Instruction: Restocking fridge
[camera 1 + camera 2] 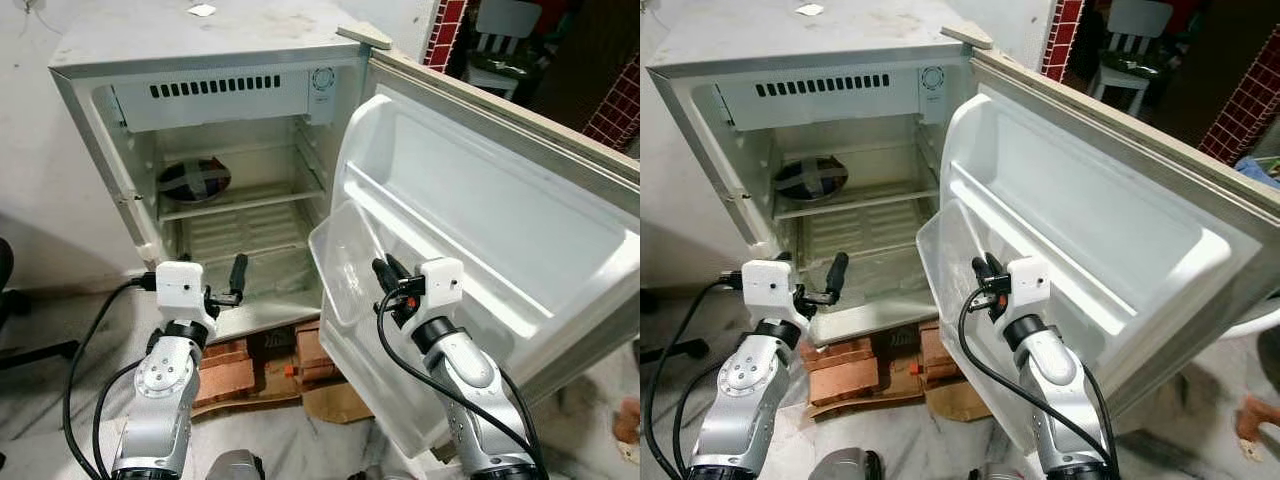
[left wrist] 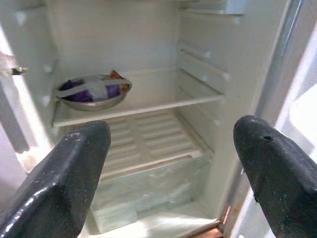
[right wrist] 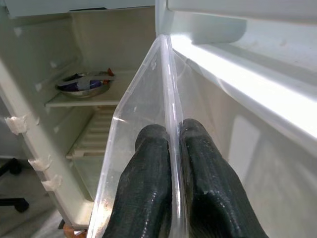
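Pinching the clear plastic edge of a loose bin (image 3: 148, 114), the right gripper (image 1: 392, 283) has its two black fingers (image 3: 148, 178) closed together, with the thin wall of the bin caught between them. This bin is a see-through container held in front of the open fridge door (image 1: 500, 210), and the door swings out to the robot's right, its white liner facing the camera.

The left gripper (image 1: 232, 285) is held out in front of the fridge's open mouth, its fingers (image 2: 69, 173) spread wide apart with nothing between them — the wrist view looks straight past them into the fridge.

Inside the fridge (image 1: 120, 130), a metal bowl (image 1: 194, 180) sits on the upper shelf (image 1: 270, 195), toward the left side. It holds something purple, crossed by pale strips — what it is cannot be made out. Below that shelf is a second, ribbed shelf, and under it a clear drawer (image 2: 143, 193) at the bottom. A vented white panel (image 1: 230, 90) runs across the top of the compartment.

The fridge stands on red bricks (image 1: 225, 365), with a piece of cardboard (image 1: 335, 400) on the pale floor in front of them. Black cables loop down from both wrists. At far left, part of a black chair base (image 1: 30, 350) shows on the floor. Beyond the door at upper right are a white chair (image 1: 500, 40) and a red tiled wall (image 1: 445, 30).
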Controlling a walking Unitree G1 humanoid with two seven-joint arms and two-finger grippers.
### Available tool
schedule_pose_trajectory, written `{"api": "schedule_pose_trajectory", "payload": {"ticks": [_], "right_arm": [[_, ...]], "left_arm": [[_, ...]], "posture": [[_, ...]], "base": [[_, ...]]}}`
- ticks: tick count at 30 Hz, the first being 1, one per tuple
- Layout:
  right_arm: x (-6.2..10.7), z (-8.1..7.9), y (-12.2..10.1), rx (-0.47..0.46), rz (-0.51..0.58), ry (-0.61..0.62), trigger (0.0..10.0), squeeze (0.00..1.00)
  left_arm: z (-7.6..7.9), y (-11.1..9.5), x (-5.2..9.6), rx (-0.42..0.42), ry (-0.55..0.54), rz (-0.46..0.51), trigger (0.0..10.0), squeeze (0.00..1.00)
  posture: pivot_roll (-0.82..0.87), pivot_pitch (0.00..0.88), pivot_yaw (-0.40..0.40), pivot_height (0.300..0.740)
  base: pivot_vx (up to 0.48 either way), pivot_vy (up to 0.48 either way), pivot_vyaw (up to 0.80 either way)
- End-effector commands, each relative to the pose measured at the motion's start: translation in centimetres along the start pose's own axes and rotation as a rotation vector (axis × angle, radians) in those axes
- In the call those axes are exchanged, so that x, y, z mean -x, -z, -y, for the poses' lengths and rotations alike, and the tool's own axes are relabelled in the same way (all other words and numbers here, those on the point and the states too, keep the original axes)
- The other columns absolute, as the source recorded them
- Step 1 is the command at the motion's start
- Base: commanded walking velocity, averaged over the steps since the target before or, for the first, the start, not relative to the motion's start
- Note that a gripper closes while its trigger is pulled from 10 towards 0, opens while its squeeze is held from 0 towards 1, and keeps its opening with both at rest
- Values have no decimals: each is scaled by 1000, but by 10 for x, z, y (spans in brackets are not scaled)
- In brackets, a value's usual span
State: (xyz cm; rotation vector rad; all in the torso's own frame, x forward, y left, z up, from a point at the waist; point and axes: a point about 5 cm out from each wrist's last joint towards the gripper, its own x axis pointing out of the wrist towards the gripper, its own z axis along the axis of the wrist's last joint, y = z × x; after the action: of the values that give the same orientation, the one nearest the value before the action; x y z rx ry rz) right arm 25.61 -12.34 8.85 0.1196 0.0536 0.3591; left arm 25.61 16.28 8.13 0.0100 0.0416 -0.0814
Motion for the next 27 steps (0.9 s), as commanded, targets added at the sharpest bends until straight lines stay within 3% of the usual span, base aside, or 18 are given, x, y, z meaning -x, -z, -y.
{"api": "schedule_pose_trajectory", "payload": {"ticks": [1,13,27], "right_arm": [[1,6,-7,0,34,27,10000,0],[10,-14,3,-73,-27,-170,10000,0],[11,-9,3,-72,-37,-152,10000,0]], "left_arm": [[0,-1,0,-7,3,-3,10000,0],[2,2,-2,-21,5,-35,10000,0],[3,2,-1,-8,5,-45,10000,0]], "posture": [[15,30,-28,740],[14,31,-22,740],[13,33,-21,740]], "base": [[0,0,0],[0,0,39],[0,0,508]]}}
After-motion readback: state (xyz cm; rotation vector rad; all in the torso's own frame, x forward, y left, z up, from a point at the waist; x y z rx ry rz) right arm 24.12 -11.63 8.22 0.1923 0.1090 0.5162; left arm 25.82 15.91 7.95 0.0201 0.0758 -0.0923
